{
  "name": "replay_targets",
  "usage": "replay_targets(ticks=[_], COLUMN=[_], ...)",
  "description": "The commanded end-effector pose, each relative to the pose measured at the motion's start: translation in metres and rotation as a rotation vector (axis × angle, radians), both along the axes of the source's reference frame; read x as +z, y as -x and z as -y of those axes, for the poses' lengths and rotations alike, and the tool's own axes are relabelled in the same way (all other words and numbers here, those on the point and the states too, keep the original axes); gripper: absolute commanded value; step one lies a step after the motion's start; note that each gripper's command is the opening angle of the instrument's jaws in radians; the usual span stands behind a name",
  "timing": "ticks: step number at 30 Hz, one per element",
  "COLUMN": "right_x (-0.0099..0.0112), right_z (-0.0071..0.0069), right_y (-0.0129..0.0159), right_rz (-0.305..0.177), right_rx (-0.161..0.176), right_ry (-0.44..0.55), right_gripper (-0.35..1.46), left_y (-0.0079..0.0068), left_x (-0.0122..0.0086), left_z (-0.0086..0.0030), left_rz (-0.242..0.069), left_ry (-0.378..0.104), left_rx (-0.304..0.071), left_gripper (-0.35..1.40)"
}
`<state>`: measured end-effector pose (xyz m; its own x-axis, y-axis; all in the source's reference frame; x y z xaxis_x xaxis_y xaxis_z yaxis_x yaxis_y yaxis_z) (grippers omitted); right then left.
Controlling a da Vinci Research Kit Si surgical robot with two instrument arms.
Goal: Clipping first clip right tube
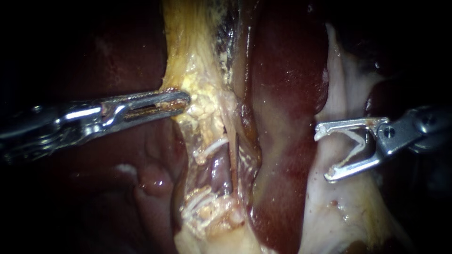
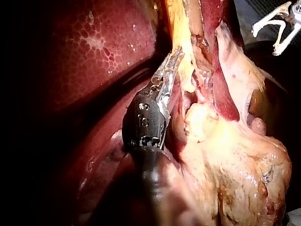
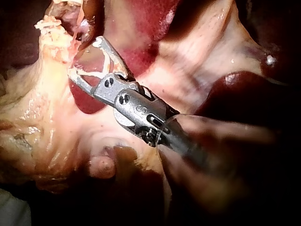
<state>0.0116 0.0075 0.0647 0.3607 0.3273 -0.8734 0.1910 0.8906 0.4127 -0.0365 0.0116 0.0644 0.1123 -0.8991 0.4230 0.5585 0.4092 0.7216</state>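
My left instrument [image 1: 184,99] reaches in from the left, its jaws shut on yellow fatty tissue [image 1: 200,106] at the edge of the opened-up strip; the left wrist view shows the same hold [image 2: 175,55]. Below that hold, two tubes run side by side: a purplish one [image 1: 220,171] and a paler one to its right [image 1: 244,157]. My right instrument [image 1: 322,156] hangs well right of both, over pale tissue. Its jaws stand wide apart, holding an open white clip [image 1: 357,146] that touches no tube. In the right wrist view these jaws [image 3: 84,57] and the clip [image 3: 96,74] sit short of the frayed tissue.
A dark red liver lobe [image 1: 282,94] lies between the tubes and my right instrument. A pale sheet of tissue [image 1: 339,216] spreads under the right jaws. More liver [image 1: 117,56] fills the left side. My right instrument [image 2: 267,41] also shows far ahead in the left wrist view.
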Motion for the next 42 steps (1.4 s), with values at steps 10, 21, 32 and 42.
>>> replay_targets(ticks=[10,21,32,42], right_x=[0.0015,0.0057,0.0116,0.0147], right_z=[0.0023,0.0062,0.0071,0.0073], right_y=[-0.0025,-0.0089,-0.0130,-0.0151], right_rz=[-0.016,0.000,0.028,0.038], right_rx=[-0.032,-0.053,-0.026,-0.024], right_ry=[-0.037,-0.148,-0.188,-0.206], right_gripper=[0.60,0.60,0.60,0.60], left_y=[-0.0016,-0.0033,-0.0032,-0.0032], left_x=[-0.0028,-0.0088,-0.0108,-0.0110], left_z=[-0.0021,-0.0025,-0.0018,-0.0017], left_rz=[0.013,0.038,0.042,0.041], left_ry=[-0.010,0.017,0.029,0.034], left_rx=[-0.006,-0.040,-0.045,-0.042], left_gripper=[-0.35,-0.35,-0.35,-0.35])
